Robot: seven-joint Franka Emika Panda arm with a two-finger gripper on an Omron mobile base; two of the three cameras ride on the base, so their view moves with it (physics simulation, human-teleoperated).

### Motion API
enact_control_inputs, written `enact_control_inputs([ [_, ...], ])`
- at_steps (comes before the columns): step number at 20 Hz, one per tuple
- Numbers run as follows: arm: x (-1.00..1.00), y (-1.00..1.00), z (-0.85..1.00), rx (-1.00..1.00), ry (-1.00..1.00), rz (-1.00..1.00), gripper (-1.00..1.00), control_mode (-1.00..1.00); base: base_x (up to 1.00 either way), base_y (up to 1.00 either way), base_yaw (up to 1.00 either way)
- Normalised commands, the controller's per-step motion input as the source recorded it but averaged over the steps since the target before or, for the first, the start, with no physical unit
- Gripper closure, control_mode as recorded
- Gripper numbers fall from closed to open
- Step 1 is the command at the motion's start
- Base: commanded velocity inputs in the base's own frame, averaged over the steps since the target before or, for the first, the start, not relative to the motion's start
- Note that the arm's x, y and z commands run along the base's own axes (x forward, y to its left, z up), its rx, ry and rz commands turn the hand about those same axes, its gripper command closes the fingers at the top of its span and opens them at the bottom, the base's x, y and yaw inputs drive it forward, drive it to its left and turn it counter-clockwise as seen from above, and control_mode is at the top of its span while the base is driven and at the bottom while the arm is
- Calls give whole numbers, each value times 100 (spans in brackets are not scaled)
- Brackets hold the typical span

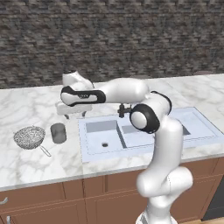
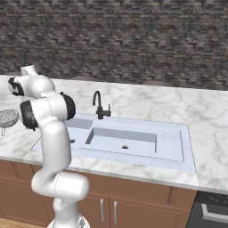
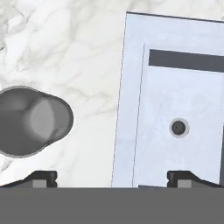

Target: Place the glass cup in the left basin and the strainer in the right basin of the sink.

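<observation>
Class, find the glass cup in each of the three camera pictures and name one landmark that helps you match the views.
Left base view: the glass cup stands on the counter at left, between the strainer and the sink.
Right base view: not in it.
Hand view: at the left edge, on the marble.
Shared landmark: the left basin's drain hole.

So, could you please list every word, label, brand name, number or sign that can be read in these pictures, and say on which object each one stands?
None: there is no readable text in any view.
The glass cup, the strainer, the sink and the black faucet carry no label or brand.
The marble counter, the brick wall and the cabinet fronts bear no writing or sign.
</observation>
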Motion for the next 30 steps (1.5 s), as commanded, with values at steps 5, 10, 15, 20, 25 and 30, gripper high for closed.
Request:
enact_control_inputs([
  [5, 25, 45, -37, 0, 15, 6, -100, -100, 0, 0, 0],
  [10, 8, 24, -29, -1, 4, 7, -100, -100, 0, 0, 0],
  [15, 10, 1, -18, 0, 0, 0, -100, -100, 0, 0, 0],
  [20, 10, 1, -41, 0, 0, 0, -100, -100, 0, 0, 0],
  [25, 3, 0, -40, 1, 0, 0, -100, -100, 0, 0, 0],
  [30, 13, 0, -25, 2, -1, 0, -100, -100, 0, 0, 0],
])
